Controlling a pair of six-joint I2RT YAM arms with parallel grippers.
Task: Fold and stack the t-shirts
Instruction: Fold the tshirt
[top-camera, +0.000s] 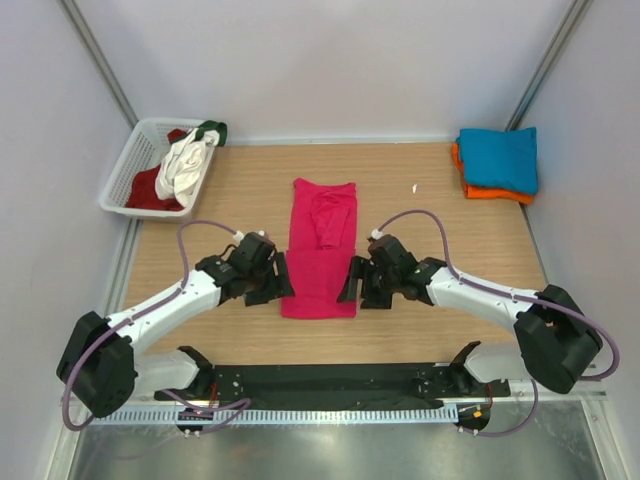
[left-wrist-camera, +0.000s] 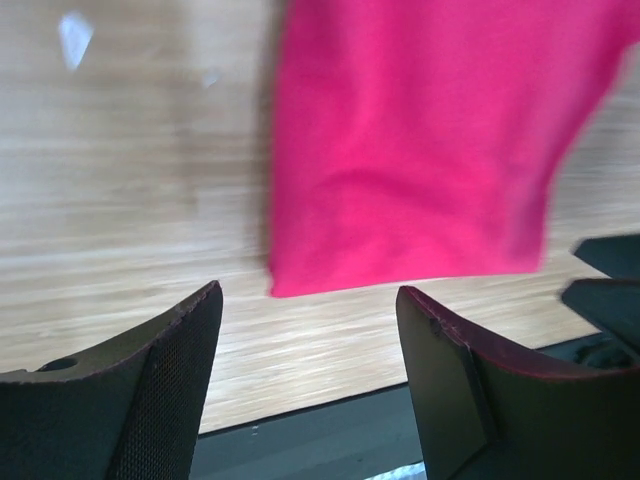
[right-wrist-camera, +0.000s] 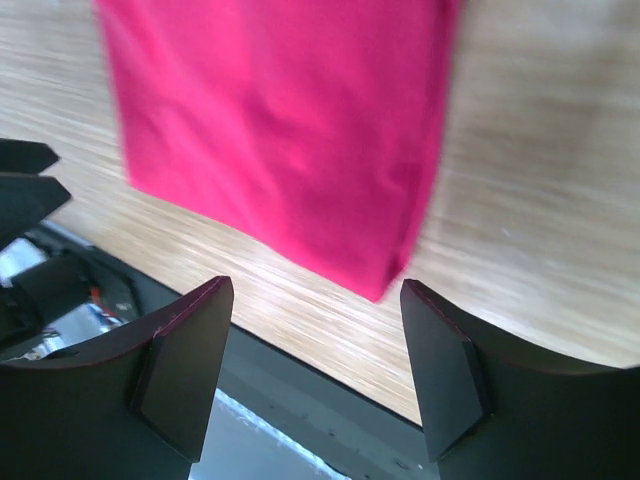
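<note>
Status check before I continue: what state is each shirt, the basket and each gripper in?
pink t-shirt: folded into a long strip, lying flat
left gripper: open, empty, at strip's near-left corner
right gripper: open, empty, at near-right corner
orange t-shirt: folded, bottom of stack
teal t-shirt: folded, on top of it
basket: upright
white t-shirt: bunched inside it
dark red t-shirt: bunched, under the white
green t-shirt: bunched, far corner

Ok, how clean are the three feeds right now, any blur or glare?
Top external: sharp, evenly lit. Left wrist: pink shirt and table smeared by blur, fingers crisp, bright spot top left, possibly glare. Right wrist: same smear, fingers crisp.
</note>
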